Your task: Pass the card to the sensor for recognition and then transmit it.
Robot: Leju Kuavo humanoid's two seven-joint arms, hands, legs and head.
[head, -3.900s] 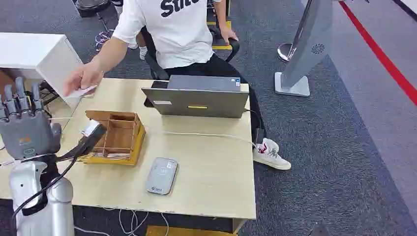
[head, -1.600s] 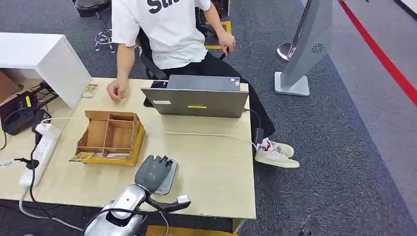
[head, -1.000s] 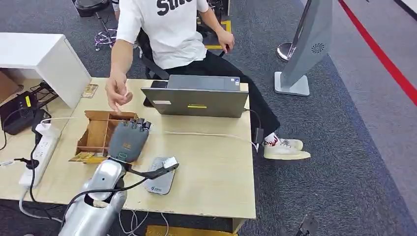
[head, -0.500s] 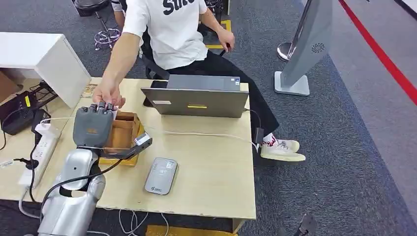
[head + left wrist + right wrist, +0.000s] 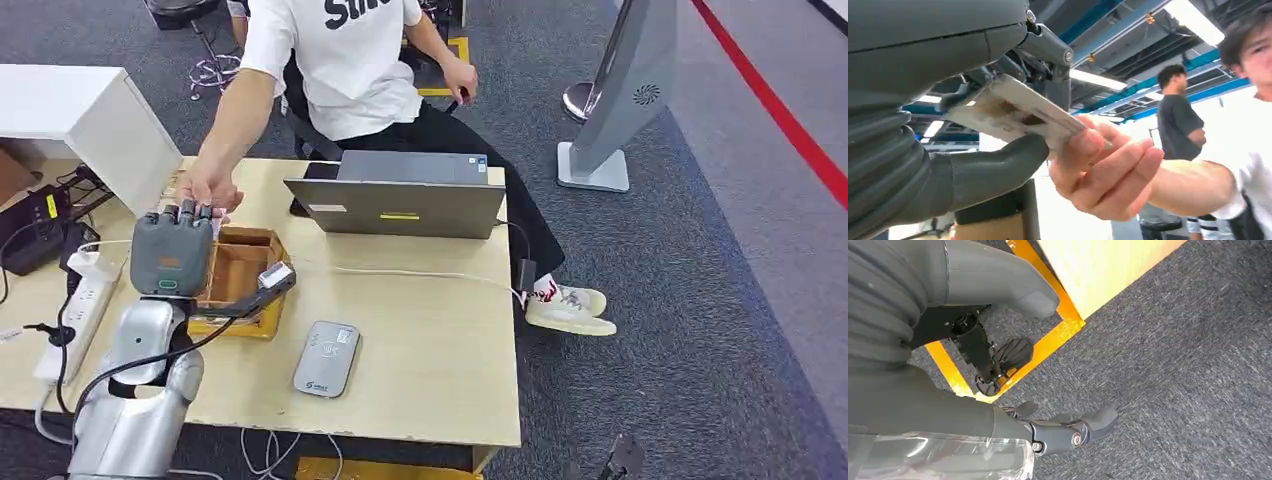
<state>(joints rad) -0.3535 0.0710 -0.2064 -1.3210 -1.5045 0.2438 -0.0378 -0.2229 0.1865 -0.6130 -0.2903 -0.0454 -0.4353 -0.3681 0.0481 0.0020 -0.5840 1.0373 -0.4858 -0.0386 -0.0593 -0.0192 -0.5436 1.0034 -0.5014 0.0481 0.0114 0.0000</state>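
My left hand (image 5: 171, 252) is raised over the wooden organizer box (image 5: 240, 280) at the far-left part of the table (image 5: 430, 340), back of the hand toward the head camera, so from there I can't see what it holds. Left wrist view fills that in: the card (image 5: 1018, 107) is pinched between my thumb and fingers (image 5: 998, 165), and a person's hand (image 5: 1103, 170) grips the card's free end. In the head view the person's hand (image 5: 205, 190) sits right at my fingertips, card hidden. The sensor (image 5: 326, 358), a grey pad, lies on the table near the front edge, apart from the box. A laptop (image 5: 395, 205) stands at the far edge with a white cable (image 5: 420, 272) trailing across. My right hand (image 5: 1068, 432) hangs over the carpet (image 5: 1198, 365), fingers loosely curled, holding nothing.
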